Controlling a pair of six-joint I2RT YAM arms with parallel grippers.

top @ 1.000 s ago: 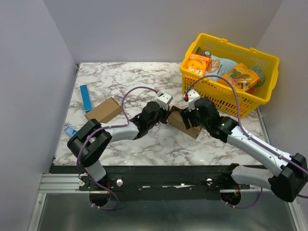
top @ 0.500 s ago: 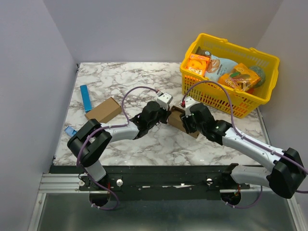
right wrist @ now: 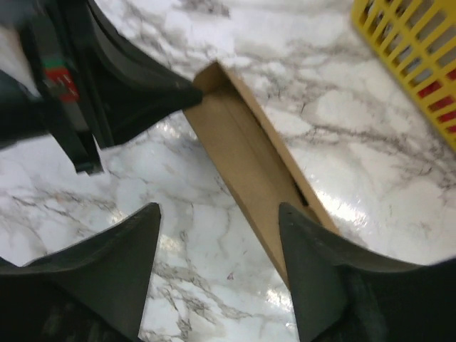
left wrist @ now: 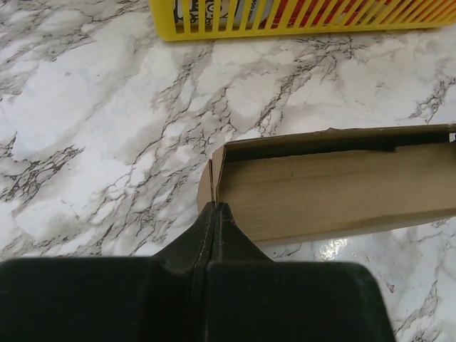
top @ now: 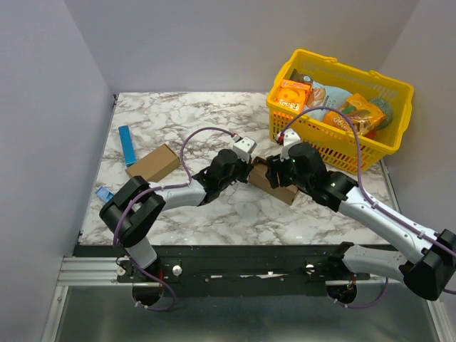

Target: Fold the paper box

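The paper box (top: 261,179) is a plain brown oblong carton lying open-topped on the marble between the two arms. My left gripper (top: 247,169) is shut on the thin cardboard edge at the box's left end; in the left wrist view the tips (left wrist: 214,208) pinch that corner of the box (left wrist: 335,189). My right gripper (top: 276,173) hovers over the box's right part, open and holding nothing. In the right wrist view its fingers (right wrist: 219,210) straddle the near long wall of the box (right wrist: 246,153), and the left gripper's black finger (right wrist: 142,85) meets the box's far corner.
A yellow basket (top: 370,153) with orange snack boxes and bags stands at the back right, close behind the box; its slatted wall (left wrist: 285,18) (right wrist: 413,50) shows in both wrist views. Another brown carton (top: 152,163), a blue stick (top: 127,145) and a small blue piece (top: 105,194) lie at the left.
The right gripper swung left and lower over the box half a second ago, then came back up to the right with its jaws wider. The left gripper and the box stayed put.
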